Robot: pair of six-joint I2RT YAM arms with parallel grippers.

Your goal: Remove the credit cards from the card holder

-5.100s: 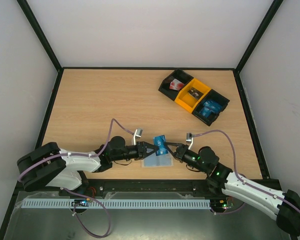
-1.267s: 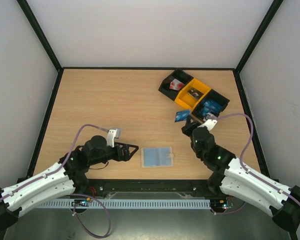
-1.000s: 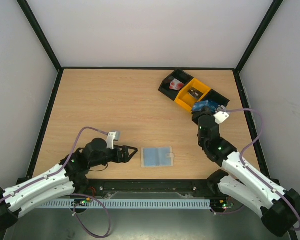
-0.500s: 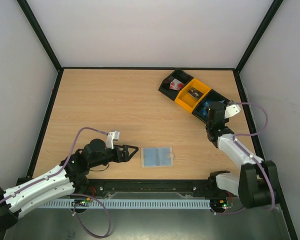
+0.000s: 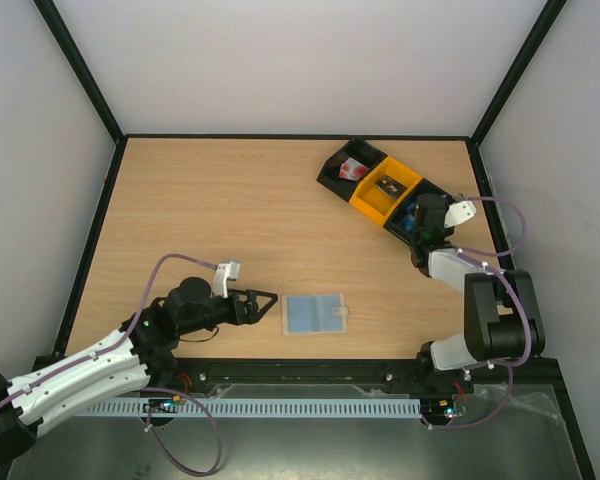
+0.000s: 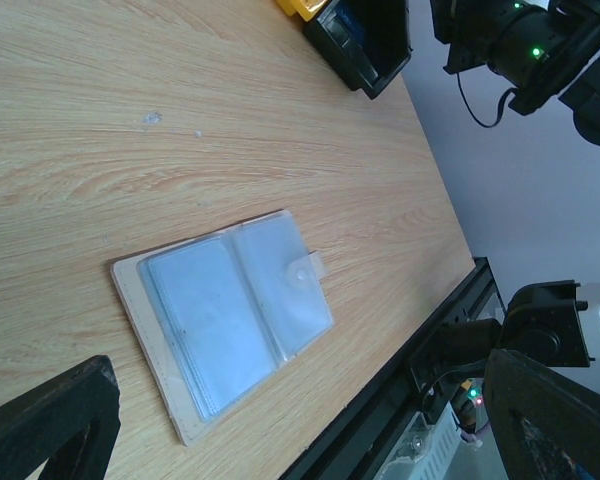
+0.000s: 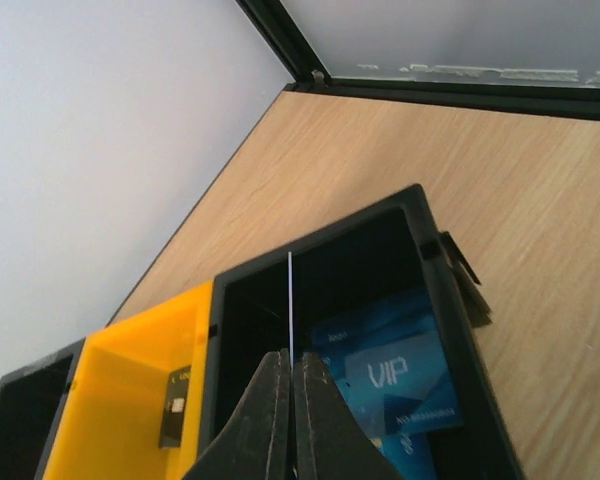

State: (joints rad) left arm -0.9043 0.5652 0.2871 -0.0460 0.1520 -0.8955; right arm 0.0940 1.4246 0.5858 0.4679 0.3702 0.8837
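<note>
The card holder [image 5: 314, 314] [image 6: 225, 320] lies flat and spread near the table's front edge, its two pockets pale and translucent. My left gripper [image 5: 267, 305] [image 6: 298, 400] hovers just left of it, jaws wide open and holding nothing. My right gripper [image 5: 421, 216] [image 7: 291, 358] is over the rightmost black bin [image 7: 448, 300], shut on a credit card [image 7: 291, 300] seen edge-on as a thin upright line. More blue credit cards [image 7: 400, 375], one marked VIP, lie in that bin below it.
A row of three bins stands at the back right: a black bin [image 5: 348, 168] with a red-and-white item, a yellow bin [image 5: 385, 190] [image 7: 130, 400] with a small dark item, then the black bin [image 5: 432, 205] with the cards. The enclosure's black frame [image 7: 310, 75] runs close behind.
My right arm has swung its held card from above the holder to over the rightmost black bin. The left gripper has opened wide and moved left, beside the holder.
</note>
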